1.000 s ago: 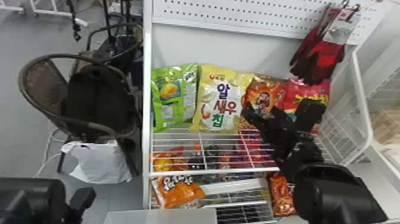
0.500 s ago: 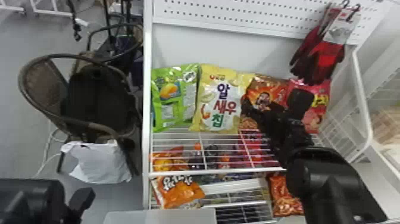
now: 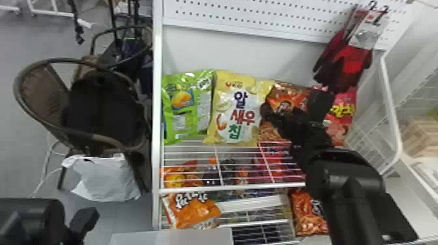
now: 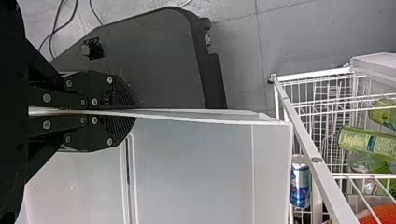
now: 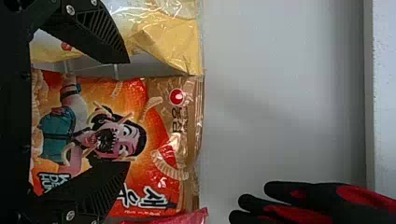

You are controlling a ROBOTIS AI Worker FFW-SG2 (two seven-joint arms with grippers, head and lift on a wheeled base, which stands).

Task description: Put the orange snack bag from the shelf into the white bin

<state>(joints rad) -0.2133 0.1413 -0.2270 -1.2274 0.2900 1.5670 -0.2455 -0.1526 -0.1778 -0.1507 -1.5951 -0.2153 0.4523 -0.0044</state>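
The orange snack bag [image 3: 286, 94] stands on the upper shelf, between a yellow bag and a pink one. My right gripper [image 3: 296, 106] is in front of it, open. In the right wrist view the bag [image 5: 159, 126] shows behind the right gripper [image 5: 129, 112], one finger over the neighbouring yellow bag, the other over the orange bag's printed front. My left gripper [image 3: 84, 220] stays at the bottom left; in the left wrist view the left gripper [image 4: 114, 112] is shut on the wall of the white bin [image 4: 196, 168]. The bin [image 3: 176, 237] shows at the head view's bottom edge.
A green bag [image 3: 185, 107] and the yellow bag [image 3: 234, 110] stand left of the orange one, the pink bag [image 3: 342, 114] right. Gloves [image 3: 348, 62] hang above. Another orange bag [image 3: 195, 211] lies lower down, near the white shelf post [image 3: 157, 130].
My right gripper has moved forward and to the left, from in front of the orange and pink bags to mostly in front of the orange one. The left arm and the bin look unmoved.
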